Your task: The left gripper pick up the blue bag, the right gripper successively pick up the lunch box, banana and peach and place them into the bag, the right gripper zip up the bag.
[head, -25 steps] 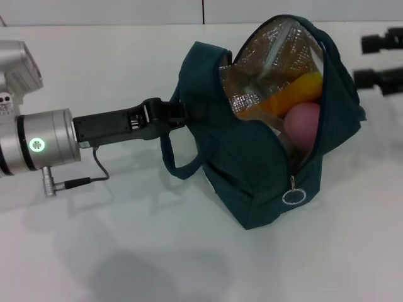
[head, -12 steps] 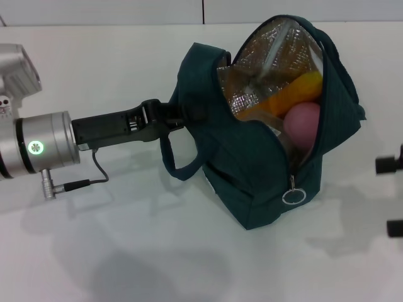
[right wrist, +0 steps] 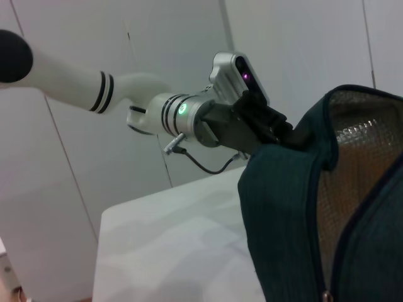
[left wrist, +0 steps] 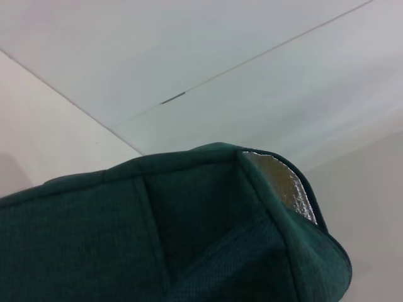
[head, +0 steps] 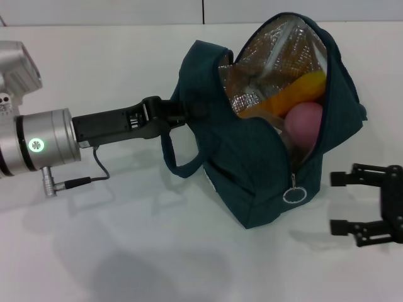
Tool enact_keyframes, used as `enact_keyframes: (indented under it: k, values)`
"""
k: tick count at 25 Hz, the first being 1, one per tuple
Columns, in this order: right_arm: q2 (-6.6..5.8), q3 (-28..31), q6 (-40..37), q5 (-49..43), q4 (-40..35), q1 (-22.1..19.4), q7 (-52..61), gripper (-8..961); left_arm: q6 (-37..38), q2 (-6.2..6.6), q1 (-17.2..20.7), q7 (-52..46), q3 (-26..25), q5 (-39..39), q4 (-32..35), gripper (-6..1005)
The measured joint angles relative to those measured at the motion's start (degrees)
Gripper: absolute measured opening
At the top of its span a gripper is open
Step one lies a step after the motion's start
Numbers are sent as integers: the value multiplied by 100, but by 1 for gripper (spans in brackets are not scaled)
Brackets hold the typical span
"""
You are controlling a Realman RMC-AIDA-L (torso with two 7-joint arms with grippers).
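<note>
Blue bag [head: 252, 163]: dark teal woven fabric lunch bag with crinkled silver foil lining, on the white table [head: 126, 251], tilted so its unzipped mouth faces up and right.
Left gripper [head: 179, 113]: black claw clamped on the bag's left edge, propping it open.
Contents: curved yellow banana [head: 293, 93] above the round pink peach [head: 303, 123].
Zipper pull [head: 293, 195]: metal ring, hanging low.
Right gripper [head: 343, 201]: black fingers spread, empty, beside the ring, probably to zip.

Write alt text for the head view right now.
The left gripper holds the blue bag up by its side on the white table, its mouth unzipped, showing the banana and peach inside. The right gripper, open, sits near the zipper pull.
</note>
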Motion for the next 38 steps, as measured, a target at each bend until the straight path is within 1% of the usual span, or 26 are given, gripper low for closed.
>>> enact_keyframes:
  k: [7, 14, 18, 24, 30, 32, 38]
  values:
    - [17, -74, 495, -23, 711, 295, -386, 846, -8, 0, -8, 0, 0, -5, 1, 65]
    - [49, -570, 903, 18, 956, 434, -402, 836, -13, -1, -11, -6, 0, -5, 1, 65]
    - [62, -603, 932, 50, 990, 460, -404, 830, -16, -5, -9, -9, 0, -5, 1, 65]
    - [62, -609, 996, 110, 1232, 566, -473, 821, -17, -9, -2, 3, 0, -13, -6, 65]
    - [66, -613, 1044, 113, 1266, 581, -495, 750, -17, -9, -6, -16, 0, -13, 1, 66]
    - [67, -614, 1086, 142, 1267, 583, -495, 603, -17, -9, -6, -11, 0, -13, 0, 66]
    - [70, -615, 1199, 168, 1272, 595, -467, 486, -16, -9, -6, -17, 0, -14, -10, 66]
